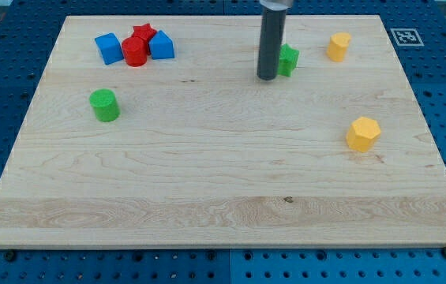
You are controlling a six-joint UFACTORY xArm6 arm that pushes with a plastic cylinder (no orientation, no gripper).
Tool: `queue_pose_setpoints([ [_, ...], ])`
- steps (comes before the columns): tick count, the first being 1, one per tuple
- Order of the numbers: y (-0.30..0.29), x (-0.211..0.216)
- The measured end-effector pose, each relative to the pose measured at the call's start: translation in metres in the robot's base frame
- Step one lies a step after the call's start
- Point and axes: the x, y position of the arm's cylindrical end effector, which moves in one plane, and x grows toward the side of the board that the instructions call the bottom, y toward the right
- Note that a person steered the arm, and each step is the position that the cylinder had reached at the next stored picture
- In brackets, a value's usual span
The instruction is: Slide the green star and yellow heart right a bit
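**Tip against the green star, push to the right barely begun**

My tip (267,77) sits near the desk's (207,189) top edge, a little right of centre, touching or just beside the left side of the green star (288,60) — the rod hides part of the block, so I cannot tell its shape for sure. There is no hand on this rig, only the rod, so nothing is grasped or let go. The yellow heart (338,46) stands to the right of the green star, near the top right corner, apart from it; its outline is too small for me to confirm.

I judge the task to be at its start: the tip is on the correct side for a rightward push, the star looks ready to go, and the heart is not yet touched.

Elsewhere: a yellow hexagon block (363,133) near the right edge, a green cylinder (105,105) near the left edge, and a cluster of two blue blocks (108,48), a red star (144,33) and a red cylinder (134,53) near the top left corner.

No readable writing — only a square marker tag (403,36) beyond the top right corner.
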Motion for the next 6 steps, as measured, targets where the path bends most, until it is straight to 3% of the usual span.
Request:
queue_pose_setpoints([
  [3, 0.039, -0.067],
  [6, 0.081, -0.059],
])
